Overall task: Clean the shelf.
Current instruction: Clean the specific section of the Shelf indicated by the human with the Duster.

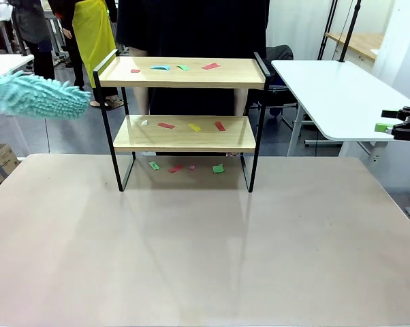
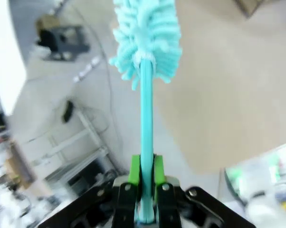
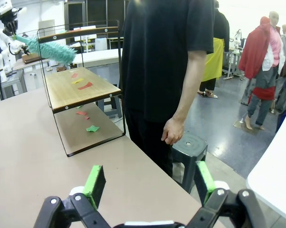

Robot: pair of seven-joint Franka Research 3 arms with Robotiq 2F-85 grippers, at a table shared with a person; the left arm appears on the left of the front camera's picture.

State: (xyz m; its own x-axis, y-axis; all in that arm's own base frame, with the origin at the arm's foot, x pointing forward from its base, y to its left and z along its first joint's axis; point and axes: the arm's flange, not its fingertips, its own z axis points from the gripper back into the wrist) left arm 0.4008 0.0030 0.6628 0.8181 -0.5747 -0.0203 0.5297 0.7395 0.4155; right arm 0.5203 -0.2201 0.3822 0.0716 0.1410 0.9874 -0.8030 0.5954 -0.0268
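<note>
The shelf (image 1: 242, 70) stands at the far middle of the table (image 1: 191, 259), its long axis running left to right across the front view, level with the far edge, and its open front facing the robot. A person (image 3: 166, 57) in a black top stands just behind it. Its two wood boards sit one above the other in the thin black frame.

A fluffy turquoise duster (image 1: 38, 95) lies near level off the shelf's left end. Its head points at the shelf's left side, short of it, with a clear gap between. The left gripper (image 2: 147, 166) has its green pads clamped on the duster's handle. The right gripper (image 3: 150, 183) hangs off the table's right edge, jaws wide apart and holding nothing.

Coloured paper scraps (image 1: 159, 67) dot both boards and the tabletop beneath.
</note>
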